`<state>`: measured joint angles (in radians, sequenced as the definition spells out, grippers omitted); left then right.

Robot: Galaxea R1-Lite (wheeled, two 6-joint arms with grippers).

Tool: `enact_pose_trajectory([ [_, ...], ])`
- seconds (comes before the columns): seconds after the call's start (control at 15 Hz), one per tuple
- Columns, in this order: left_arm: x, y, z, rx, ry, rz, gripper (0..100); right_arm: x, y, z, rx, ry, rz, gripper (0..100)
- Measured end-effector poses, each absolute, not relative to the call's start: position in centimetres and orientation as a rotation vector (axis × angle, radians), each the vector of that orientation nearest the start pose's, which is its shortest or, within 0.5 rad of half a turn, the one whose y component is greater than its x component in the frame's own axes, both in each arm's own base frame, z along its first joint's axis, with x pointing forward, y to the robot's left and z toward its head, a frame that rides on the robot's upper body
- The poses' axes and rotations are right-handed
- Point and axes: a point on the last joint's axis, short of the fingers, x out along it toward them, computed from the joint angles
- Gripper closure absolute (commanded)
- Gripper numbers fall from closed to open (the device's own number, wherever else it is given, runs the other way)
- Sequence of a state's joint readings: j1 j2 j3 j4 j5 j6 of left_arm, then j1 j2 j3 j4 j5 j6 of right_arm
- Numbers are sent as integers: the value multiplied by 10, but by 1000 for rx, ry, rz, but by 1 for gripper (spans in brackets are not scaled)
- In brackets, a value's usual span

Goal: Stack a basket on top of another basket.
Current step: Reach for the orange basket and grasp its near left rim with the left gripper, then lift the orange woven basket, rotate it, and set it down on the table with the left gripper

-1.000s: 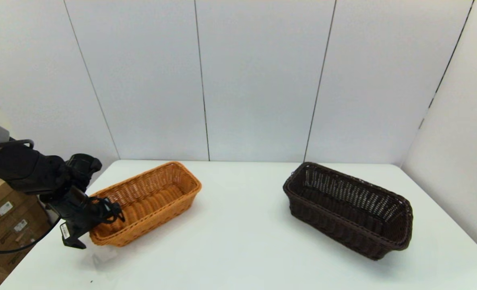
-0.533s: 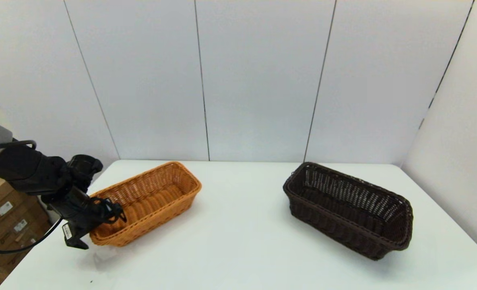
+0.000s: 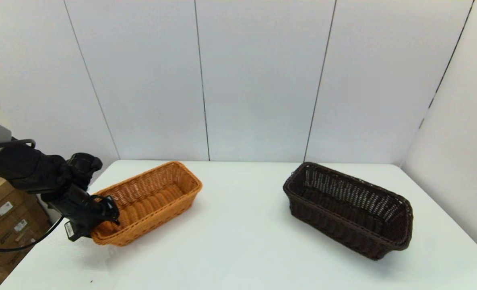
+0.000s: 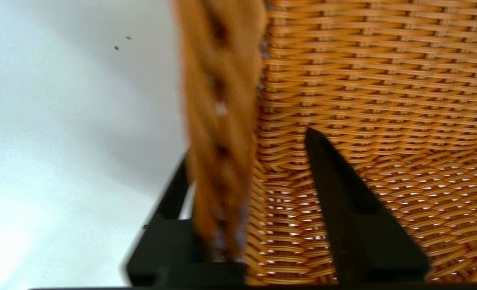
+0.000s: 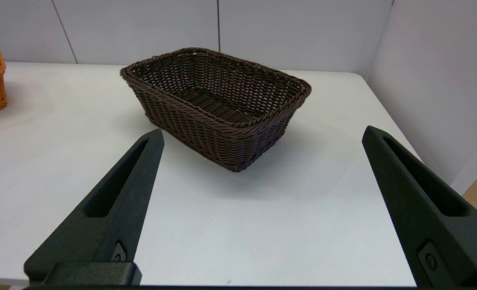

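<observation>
The orange-tan basket [image 3: 153, 197] lies at the table's left, its near end resting on the table. My left gripper [image 3: 98, 220] is closing on that end's braided rim; in the left wrist view the left gripper [image 4: 246, 147] has one finger outside the wall and the other inside the orange-tan basket [image 4: 383, 80]. At the right stands the dark brown basket [image 3: 347, 209], untouched. My right gripper [image 5: 263, 129] is open, hovering short of the dark brown basket [image 5: 218, 104] near the table's front edge; the head view does not show it.
Both baskets rest on the white table [image 3: 238, 245], with bare surface between them. Grey wall panels [image 3: 258, 80] close the back and right sides. Cardboard boxes [image 3: 5, 217] stand on the floor beyond the table's left edge.
My left gripper has partly closed at the orange-tan basket's near end, which has stayed in place. The dark brown basket has stayed put.
</observation>
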<state>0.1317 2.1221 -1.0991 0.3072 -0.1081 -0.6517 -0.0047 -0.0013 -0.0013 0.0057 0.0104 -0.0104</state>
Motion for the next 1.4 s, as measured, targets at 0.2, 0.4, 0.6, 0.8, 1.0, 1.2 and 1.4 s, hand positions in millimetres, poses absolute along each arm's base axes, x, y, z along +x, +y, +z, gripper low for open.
enact_pose_trajectory([
  [0.2, 335, 42, 47, -712, 1274, 450, 100, -23, 0, 75, -10, 3, 6, 0],
  [0.4, 334, 42, 47, -713, 1272, 449, 100, -23, 0, 75, -10, 4, 6, 0],
  [0.6, 333, 40, 53, -736, 1269, 414, 100, -23, 0, 75, -10, 3, 6, 0],
  [0.8, 327, 34, 70, -796, 1257, 302, 100, -23, 0, 75, -10, 4, 5, 0],
  [1.0, 318, 15, 89, -760, 1241, 197, 100, -23, 0, 75, -10, 3, 5, 0],
  [1.2, 299, -10, 99, -638, 1253, 55, 100, -23, 0, 75, -10, 3, 5, 0],
  [1.4, 281, -25, 105, -565, 1270, -115, 100, -23, 0, 75, -10, 4, 6, 0],
])
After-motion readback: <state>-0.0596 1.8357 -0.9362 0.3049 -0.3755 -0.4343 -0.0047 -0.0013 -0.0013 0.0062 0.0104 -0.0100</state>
